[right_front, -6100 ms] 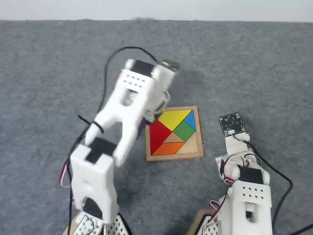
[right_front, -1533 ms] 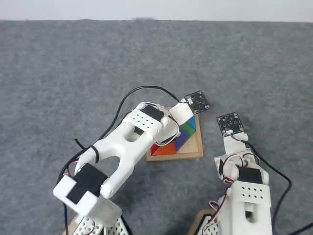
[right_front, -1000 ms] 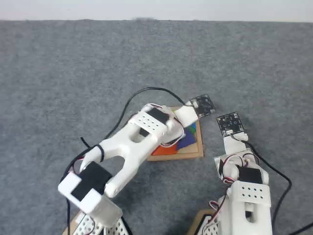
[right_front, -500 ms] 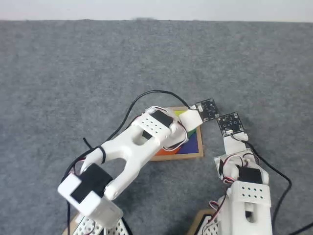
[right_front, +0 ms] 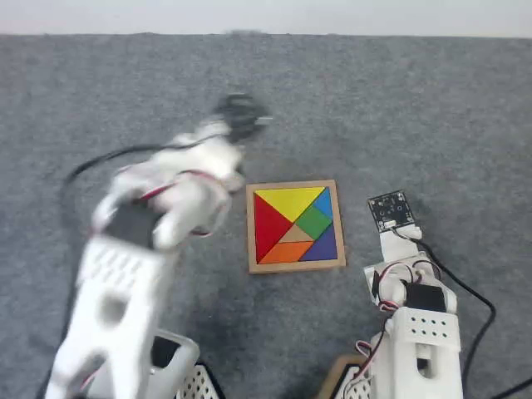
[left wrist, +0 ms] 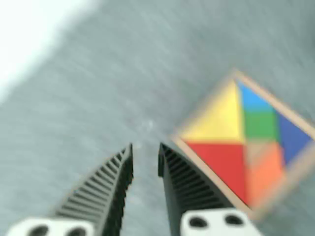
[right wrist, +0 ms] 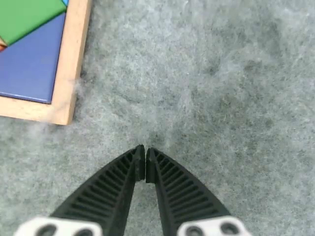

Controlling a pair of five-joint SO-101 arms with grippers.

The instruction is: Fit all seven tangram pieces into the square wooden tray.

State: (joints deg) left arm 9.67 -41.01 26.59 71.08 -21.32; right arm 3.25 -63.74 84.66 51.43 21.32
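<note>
The square wooden tray (right_front: 337, 263) lies mid-table with coloured pieces flat inside it: yellow (right_front: 293, 202), red (right_front: 268, 226), green (right_front: 313, 221), light blue (right_front: 323, 202), orange (right_front: 288, 250), tan (right_front: 294, 234) and indigo (right_front: 325, 243). The left arm (right_front: 179, 187) stands left of the tray. My left gripper (left wrist: 145, 150) hangs over bare carpet beside the tray (left wrist: 209, 167), slightly open with nothing between its fingers. My right gripper (right wrist: 142, 152) is shut and empty over the carpet, just off the tray's corner (right wrist: 74, 64) by the indigo piece (right wrist: 29, 64).
Grey carpet covers the whole table, with a pale wall edge at the back. The right arm's base and cables (right_front: 420, 332) sit at the front right. The left arm's base (right_front: 125, 366) is at the front left.
The left arm has swung off the tray to the left and back. The indigo piece it brought over now lies in the tray's near right corner. The right arm has kept still.
</note>
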